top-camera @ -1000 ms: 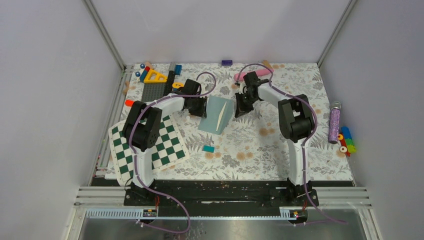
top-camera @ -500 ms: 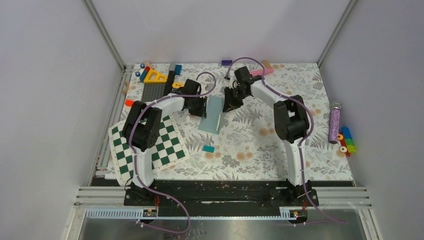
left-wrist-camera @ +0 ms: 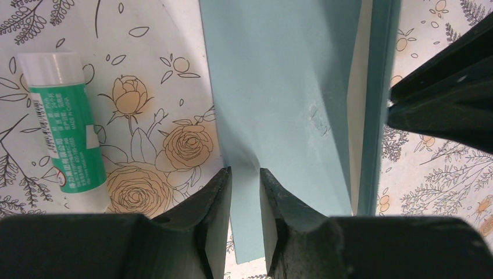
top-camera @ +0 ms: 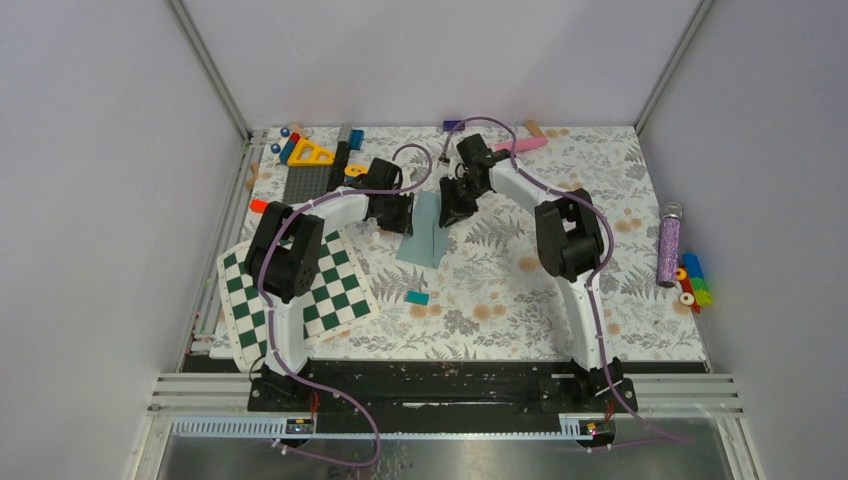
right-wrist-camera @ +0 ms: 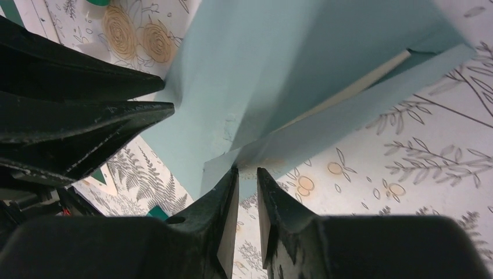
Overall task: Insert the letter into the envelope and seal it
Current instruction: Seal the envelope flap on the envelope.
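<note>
The teal envelope [top-camera: 424, 232] lies on the flowered mat between my two grippers and looks narrow from above. My left gripper [top-camera: 404, 214] is slightly open at its left edge; in the left wrist view the jaws [left-wrist-camera: 245, 174] rest on the envelope sheet [left-wrist-camera: 279, 87]. My right gripper [top-camera: 448, 208] is slightly open at the envelope's other edge, with its tips [right-wrist-camera: 247, 171] at a corner of the envelope [right-wrist-camera: 279, 70]. The cream letter shows only as a thin strip between the envelope's layers [left-wrist-camera: 356, 104], also in the right wrist view [right-wrist-camera: 372, 72].
A green-and-white glue stick [left-wrist-camera: 65, 131] lies left of the envelope. A small teal block [top-camera: 417, 297] lies in front of it. A green-white checkerboard [top-camera: 290, 290] sits at the left. Toys line the back edge and right side [top-camera: 690, 280].
My right gripper has moved left toward the left gripper, carrying the envelope's right side with it. The envelope has gone from wide and open to narrow. The left gripper has held still.
</note>
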`<state>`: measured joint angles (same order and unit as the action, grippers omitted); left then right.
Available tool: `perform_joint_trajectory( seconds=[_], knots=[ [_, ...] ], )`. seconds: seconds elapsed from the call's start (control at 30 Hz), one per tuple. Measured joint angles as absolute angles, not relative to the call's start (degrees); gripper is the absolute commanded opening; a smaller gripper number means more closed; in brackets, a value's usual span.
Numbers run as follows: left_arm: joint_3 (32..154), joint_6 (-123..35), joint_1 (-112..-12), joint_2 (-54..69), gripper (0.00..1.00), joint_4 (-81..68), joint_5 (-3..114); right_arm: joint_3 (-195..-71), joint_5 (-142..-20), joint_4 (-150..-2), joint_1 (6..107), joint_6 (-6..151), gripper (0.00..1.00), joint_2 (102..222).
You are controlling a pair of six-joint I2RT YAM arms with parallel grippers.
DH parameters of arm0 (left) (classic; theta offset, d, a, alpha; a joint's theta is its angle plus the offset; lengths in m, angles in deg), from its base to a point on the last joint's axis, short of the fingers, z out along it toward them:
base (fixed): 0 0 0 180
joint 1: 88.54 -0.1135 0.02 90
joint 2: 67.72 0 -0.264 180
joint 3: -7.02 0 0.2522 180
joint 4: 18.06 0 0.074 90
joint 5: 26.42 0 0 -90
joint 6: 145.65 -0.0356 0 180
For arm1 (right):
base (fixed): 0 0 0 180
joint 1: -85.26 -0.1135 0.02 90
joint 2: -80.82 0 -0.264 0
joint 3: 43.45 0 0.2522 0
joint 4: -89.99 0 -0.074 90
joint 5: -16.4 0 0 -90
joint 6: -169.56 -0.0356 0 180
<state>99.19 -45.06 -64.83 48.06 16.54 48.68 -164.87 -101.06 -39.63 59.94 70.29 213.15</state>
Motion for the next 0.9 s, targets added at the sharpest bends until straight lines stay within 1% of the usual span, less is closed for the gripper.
perform_joint_trajectory(
  seconds=[0.4, 0.47, 0.53, 0.67, 0.9],
  knots=[
    [99.2, -45.1, -64.9, 48.1, 0.25, 16.5, 48.4, -174.1, -98.5, -34.1, 57.3, 70.6, 0.25, 219.8],
    [99.2, -45.1, -64.9, 48.1, 0.25, 16.5, 48.3, -175.2, -97.3, -32.8, 57.1, 71.3, 0.24, 220.0],
    [99.2, -45.1, -64.9, 48.1, 0.25, 16.5, 48.3, -176.7, -95.6, -31.3, 56.7, 72.4, 0.19, 220.4],
    [99.2, -45.1, -64.9, 48.1, 0.24, 16.5, 48.2, -180.5, -92.3, -28.7, 55.2, 75.3, 0.0, 221.6],
    [99.1, -44.6, -64.9, 48.1, 0.24, 16.8, 46.7, -183.1, -90.0, -25.6, 52.9, 77.5, 0.0, 223.4]
  ],
)
